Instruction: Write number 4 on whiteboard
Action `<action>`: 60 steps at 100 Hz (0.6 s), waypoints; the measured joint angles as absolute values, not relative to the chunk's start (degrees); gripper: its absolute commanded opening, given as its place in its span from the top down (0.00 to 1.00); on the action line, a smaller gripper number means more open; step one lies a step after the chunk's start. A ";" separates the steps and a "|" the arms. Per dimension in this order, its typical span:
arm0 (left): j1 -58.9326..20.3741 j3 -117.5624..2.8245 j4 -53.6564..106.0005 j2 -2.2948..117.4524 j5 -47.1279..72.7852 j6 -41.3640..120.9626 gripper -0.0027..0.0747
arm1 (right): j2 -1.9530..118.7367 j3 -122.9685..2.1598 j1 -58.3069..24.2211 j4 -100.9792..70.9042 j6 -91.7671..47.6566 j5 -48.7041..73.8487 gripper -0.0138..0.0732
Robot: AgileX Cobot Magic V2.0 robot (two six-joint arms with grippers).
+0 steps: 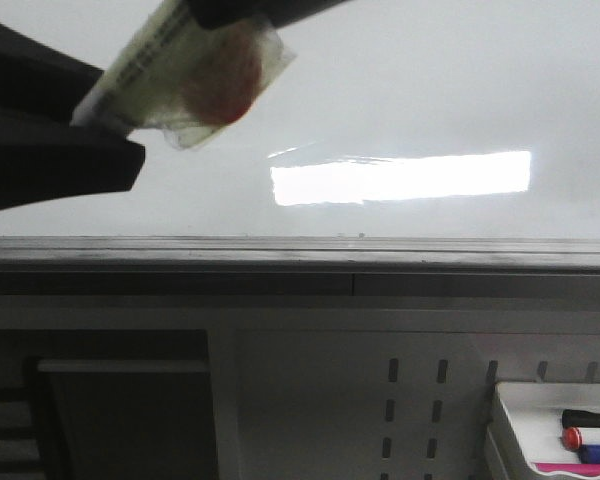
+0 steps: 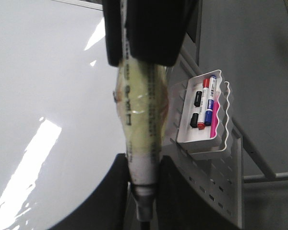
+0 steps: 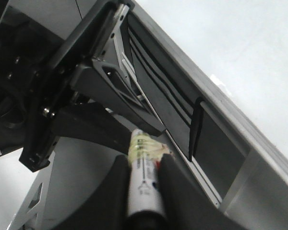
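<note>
The whiteboard [image 1: 430,90] is glossy white with a bright rectangular glare; no number 4 or other ink shows on it. A small see-through [image 1: 180,70], yellowish plastic packet with a red patch is held in front of the board at the upper left. My left gripper [image 1: 100,125] is shut on its lower end and my right gripper [image 1: 230,15] is shut on its upper end. In the left wrist view the packet [image 2: 139,120] runs from my left gripper [image 2: 143,177] up to the right gripper [image 2: 144,33]. In the right wrist view my right gripper [image 3: 143,167] clamps the packet [image 3: 143,182].
A grey edge rail [image 1: 300,255] runs below the board, over a perforated metal panel [image 1: 410,400]. A small white tray [image 1: 510,420] at the lower right holds red, black and blue markers; it also shows in the left wrist view [image 2: 216,148].
</note>
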State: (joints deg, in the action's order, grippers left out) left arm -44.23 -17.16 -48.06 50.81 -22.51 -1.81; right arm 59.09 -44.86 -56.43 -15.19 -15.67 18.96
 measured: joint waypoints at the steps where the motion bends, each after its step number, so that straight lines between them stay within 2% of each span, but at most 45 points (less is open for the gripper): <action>1: -44.23 -17.06 -48.06 50.81 -22.51 -1.81 0.99 | 59.12 -44.86 -56.43 -15.19 -15.67 19.13 0.92; 14: -44.23 -14.79 -47.82 50.81 -23.41 -3.10 0.98 | 61.13 -45.07 -56.46 -16.01 -15.46 20.73 0.92; 22: -44.23 -13.85 -47.42 50.81 -23.54 -3.46 0.91 | 62.14 -45.18 -56.56 -16.51 -15.46 20.86 0.92; 29: -44.23 -13.40 -46.69 50.81 -23.54 -3.58 0.80 | 62.67 -45.25 -56.58 -16.79 -15.46 20.86 0.92; 41: -44.23 -13.06 -43.22 50.72 -23.78 -3.58 0.46 | 62.91 -45.14 -56.57 -15.59 -15.35 20.93 0.92; 46: -44.23 -13.06 -40.83 50.57 -23.93 -3.58 0.36 | 63.28 -45.14 -56.45 -15.06 -15.42 21.04 0.92; 51: -44.23 -13.06 -38.41 50.46 -23.93 -3.58 0.32 | 63.37 -45.14 -56.45 -14.93 -15.42 21.04 0.92; 60: -44.23 -13.06 -34.51 49.75 -23.93 -3.67 0.32 | 63.38 -45.59 -55.80 -14.84 -15.42 21.31 0.92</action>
